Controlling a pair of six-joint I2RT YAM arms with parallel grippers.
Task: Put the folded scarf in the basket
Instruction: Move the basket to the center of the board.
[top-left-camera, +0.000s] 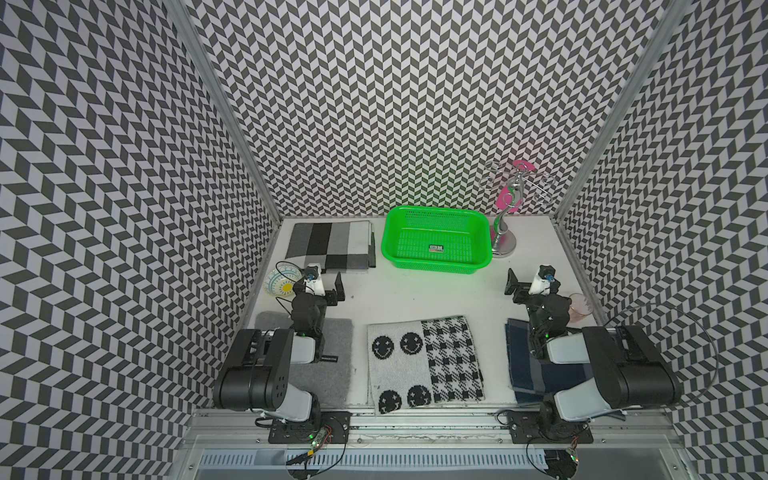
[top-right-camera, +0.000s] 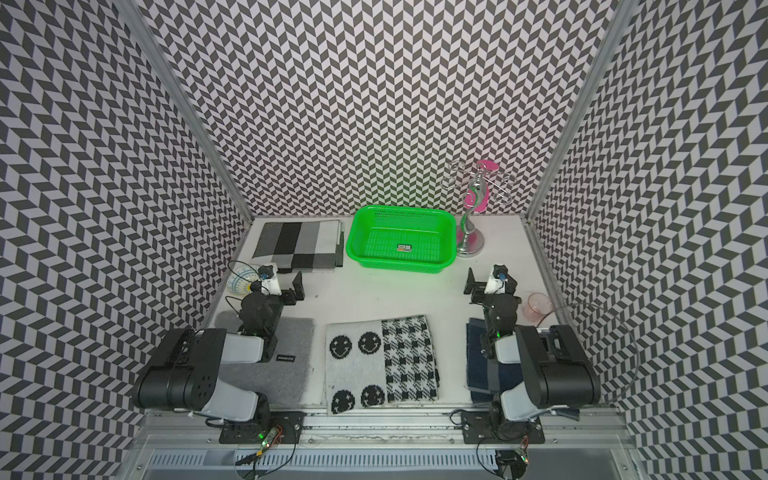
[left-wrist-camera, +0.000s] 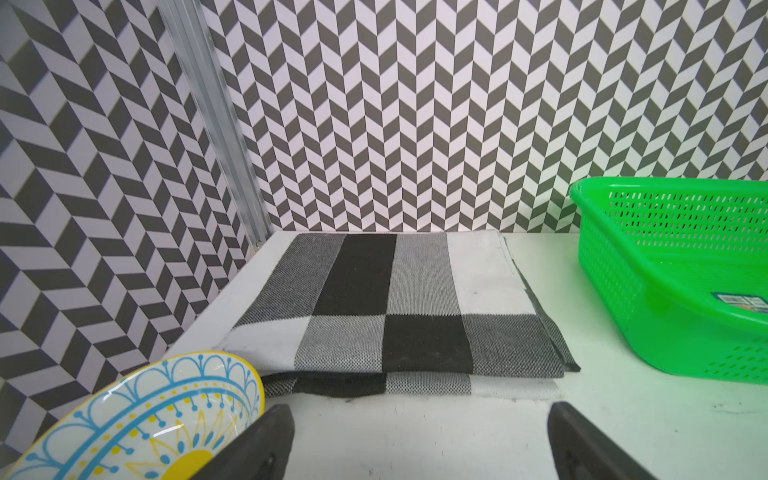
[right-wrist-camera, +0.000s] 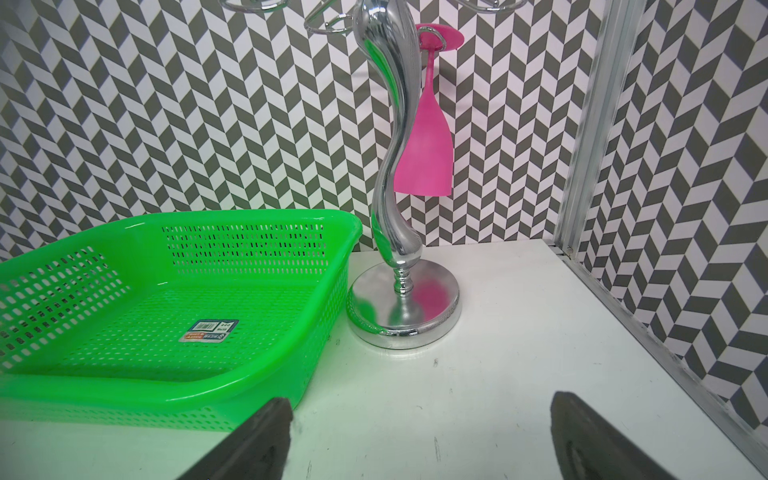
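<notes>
The bright green basket (top-left-camera: 432, 266) (top-right-camera: 399, 264) stands empty at the back centre of the white table, a small label on its base. Left of it lies a folded scarf (top-left-camera: 328, 245) (left-wrist-camera: 395, 307) in black, grey and white blocks. My left gripper (top-left-camera: 332, 291) (left-wrist-camera: 419, 419) hovers open just short of that scarf's near edge, nothing between its fingers. My right gripper (top-left-camera: 517, 289) (right-wrist-camera: 419, 415) is open too, near the basket's (right-wrist-camera: 124, 395) right front corner. A folded smiley-and-houndstooth scarf (top-left-camera: 424, 365) lies front centre.
A grey folded scarf (top-left-camera: 336, 374) lies under the left arm, a navy one (top-left-camera: 528, 374) under the right. A patterned bowl (top-left-camera: 280, 282) (left-wrist-camera: 145, 415) sits beside the left gripper. A chrome stand (top-left-camera: 503, 241) (right-wrist-camera: 399, 166) with a pink glass (right-wrist-camera: 424, 153) stands right of the basket. A pink cup (top-left-camera: 579, 307) sits at the right edge.
</notes>
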